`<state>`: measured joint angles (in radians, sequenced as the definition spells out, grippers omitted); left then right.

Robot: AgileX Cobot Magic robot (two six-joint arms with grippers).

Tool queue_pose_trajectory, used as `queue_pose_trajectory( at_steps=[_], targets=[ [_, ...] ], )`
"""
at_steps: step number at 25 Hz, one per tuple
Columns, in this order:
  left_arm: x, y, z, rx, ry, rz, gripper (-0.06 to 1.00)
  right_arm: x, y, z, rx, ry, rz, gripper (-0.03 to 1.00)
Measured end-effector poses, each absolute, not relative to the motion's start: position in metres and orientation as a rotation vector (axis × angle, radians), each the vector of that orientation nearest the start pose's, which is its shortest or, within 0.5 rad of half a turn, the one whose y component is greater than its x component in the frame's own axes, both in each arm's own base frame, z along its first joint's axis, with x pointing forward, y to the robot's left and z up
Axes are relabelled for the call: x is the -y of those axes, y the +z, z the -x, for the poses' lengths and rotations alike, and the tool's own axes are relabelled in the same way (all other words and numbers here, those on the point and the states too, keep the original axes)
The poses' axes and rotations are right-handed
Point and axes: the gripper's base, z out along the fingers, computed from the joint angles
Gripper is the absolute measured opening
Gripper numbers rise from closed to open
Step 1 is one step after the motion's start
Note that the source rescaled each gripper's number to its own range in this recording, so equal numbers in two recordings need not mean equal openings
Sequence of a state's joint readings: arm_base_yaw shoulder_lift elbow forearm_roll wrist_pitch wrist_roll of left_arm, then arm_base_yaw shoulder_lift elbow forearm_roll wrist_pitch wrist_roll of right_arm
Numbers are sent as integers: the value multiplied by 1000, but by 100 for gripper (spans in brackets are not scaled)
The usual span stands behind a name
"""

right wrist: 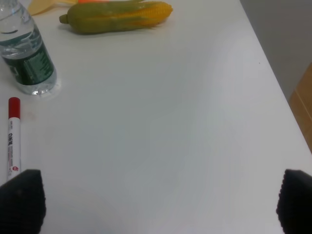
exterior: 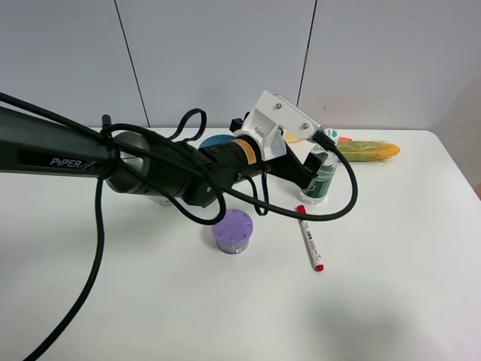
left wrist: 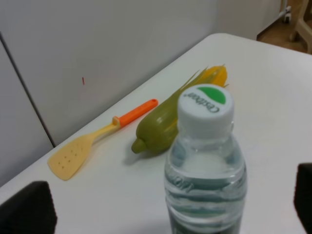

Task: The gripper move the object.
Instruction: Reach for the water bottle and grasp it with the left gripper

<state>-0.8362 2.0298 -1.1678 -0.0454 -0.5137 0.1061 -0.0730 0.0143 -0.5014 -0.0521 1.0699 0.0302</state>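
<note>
Bright even light, wrist views soft

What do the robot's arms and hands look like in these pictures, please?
The left arm is thick and black, with PIPER in white lettering and loose black cables looped around it. Its left hand has black fingers on an angular white block, with an orange label at the wrist. Of the right hand only two dark, blunt fingertips show.

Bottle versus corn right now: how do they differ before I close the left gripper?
The bottle stands upright; the corn lies on its side. The bottle is clear with a white cap; the corn is opaque, green running to yellow. The bottle sits ahead of the open left gripper; the corn lies free beyond it. Both rest on the white table.
</note>
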Motion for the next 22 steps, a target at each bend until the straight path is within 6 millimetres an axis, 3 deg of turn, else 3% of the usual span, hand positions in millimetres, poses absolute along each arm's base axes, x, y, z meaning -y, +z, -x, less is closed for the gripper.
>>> queue_pose_trajectory(
  at_steps=[22],
  targets=[
    [378,130,-308,-1723,-564,-854,100,4,277,4,-2064,-89,-109,100]
  ],
)
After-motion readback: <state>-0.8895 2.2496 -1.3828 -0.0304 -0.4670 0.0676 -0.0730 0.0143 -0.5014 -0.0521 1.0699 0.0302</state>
